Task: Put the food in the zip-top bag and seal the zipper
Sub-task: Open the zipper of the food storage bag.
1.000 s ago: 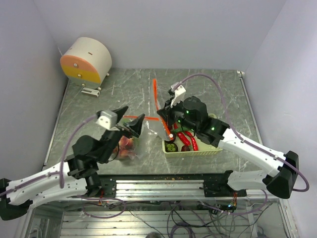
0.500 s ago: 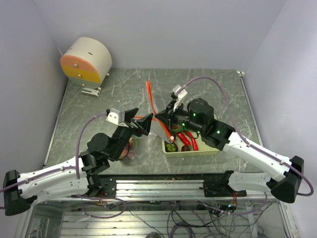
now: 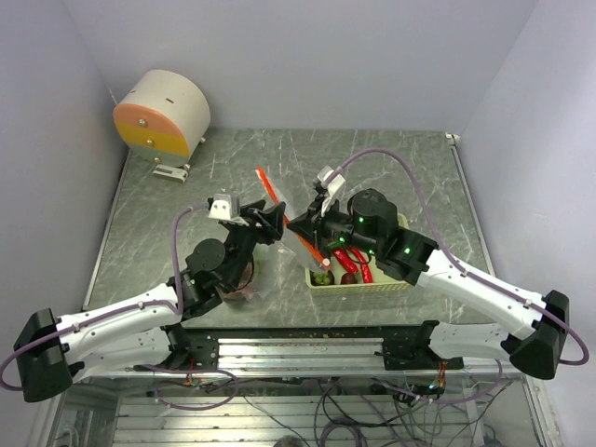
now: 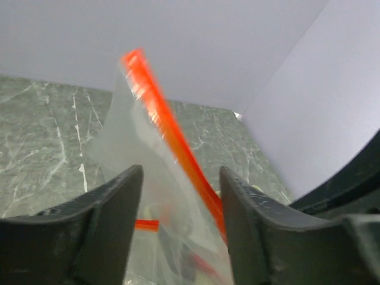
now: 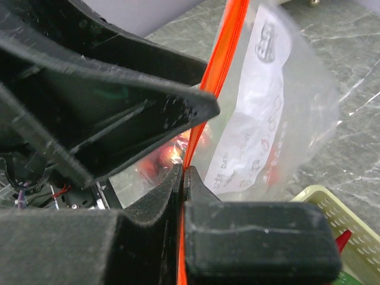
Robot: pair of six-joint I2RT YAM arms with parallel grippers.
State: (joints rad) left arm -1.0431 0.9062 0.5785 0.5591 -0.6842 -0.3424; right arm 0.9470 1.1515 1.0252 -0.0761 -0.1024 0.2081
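Top view looks down from behind — both wrist views closely share the zip-top bag [image 4: 130, 133].

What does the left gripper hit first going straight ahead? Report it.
The bag: its zipper stands right between the left gripper's open fingers, so contact looks near, though depth is unclear.

Marbled grey table [image 3: 400, 168] bears a green basket [image 3: 372, 286] and round drum [image 3: 163, 112].
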